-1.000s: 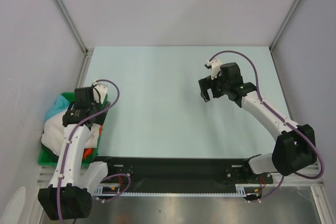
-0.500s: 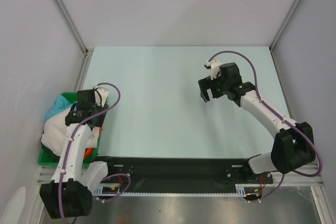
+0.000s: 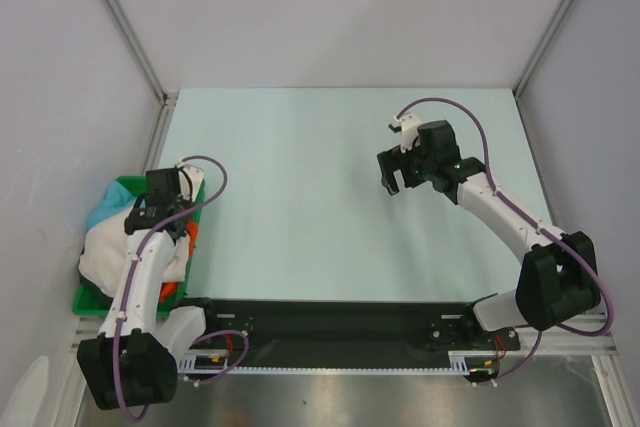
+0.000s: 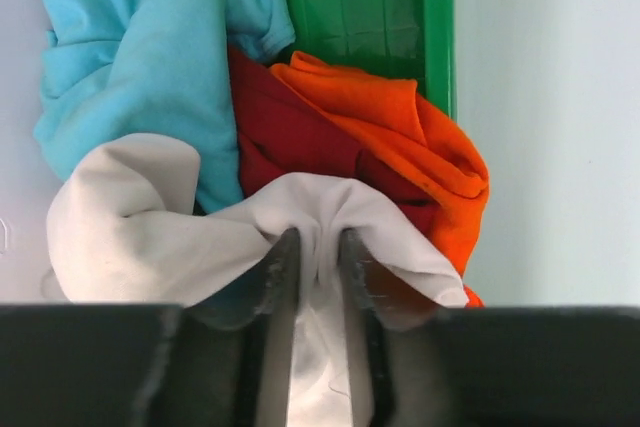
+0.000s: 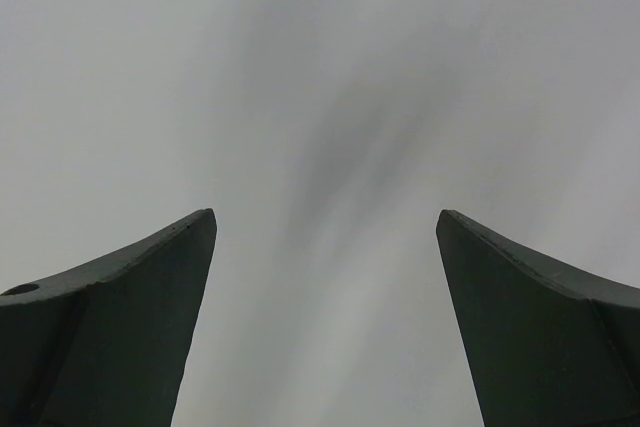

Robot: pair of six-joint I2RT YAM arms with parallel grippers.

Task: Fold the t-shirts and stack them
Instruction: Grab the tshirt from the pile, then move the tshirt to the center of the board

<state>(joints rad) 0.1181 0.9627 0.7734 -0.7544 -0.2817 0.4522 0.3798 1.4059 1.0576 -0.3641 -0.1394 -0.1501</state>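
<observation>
Several t-shirts lie heaped in a green bin (image 4: 360, 7) at the table's left edge: a cream one (image 4: 130, 227), a light blue one (image 4: 140, 57), a dark red one (image 4: 290, 137) and an orange one (image 4: 400, 127). My left gripper (image 4: 317, 242) is down in the heap, shut on a raised fold of the cream t-shirt. From above, the cream t-shirt (image 3: 105, 252) and the light blue one (image 3: 105, 209) show beside the left arm. My right gripper (image 3: 395, 179) hangs open above the table at the right, with nothing between its fingers (image 5: 160, 287).
The green bin (image 3: 90, 299) sits off the left side of the pale table (image 3: 300, 167), against the grey side wall. Metal frame posts stand at the table's back corners. The arms' black base rail runs along the near edge.
My left gripper has dropped a little into the bin and closed its jaws from wide open onto the cream cloth. The right arm has not moved.
</observation>
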